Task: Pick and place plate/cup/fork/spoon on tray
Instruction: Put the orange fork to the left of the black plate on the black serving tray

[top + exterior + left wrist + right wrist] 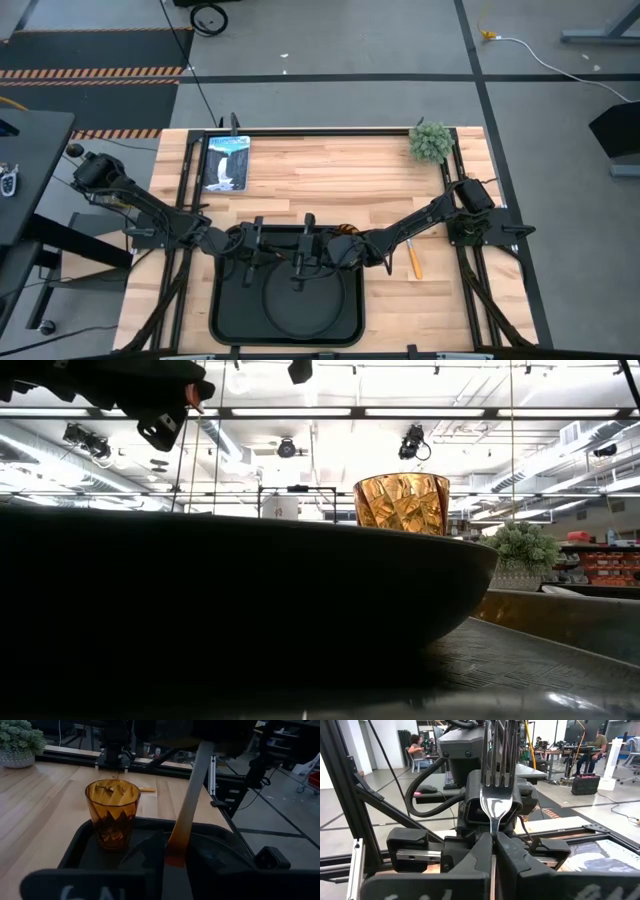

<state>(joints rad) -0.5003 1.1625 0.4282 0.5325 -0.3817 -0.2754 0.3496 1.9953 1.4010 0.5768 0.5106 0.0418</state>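
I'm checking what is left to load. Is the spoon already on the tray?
No: the spoon lies on the bare wood of the table, outside the right edge of the tray.

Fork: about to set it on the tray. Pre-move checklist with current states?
1. Grip: right end effector shut on the fork, tines pointing out past it: ok.
2. Plate lying in the tray: ok.
3. Cup upright in a tray corner, beside the plate: ok.
4. Spoon on the tray: not ok; it lies on the table outside it.
5. Left end effector, over the tray, clear of the drop spot: cannot tell.
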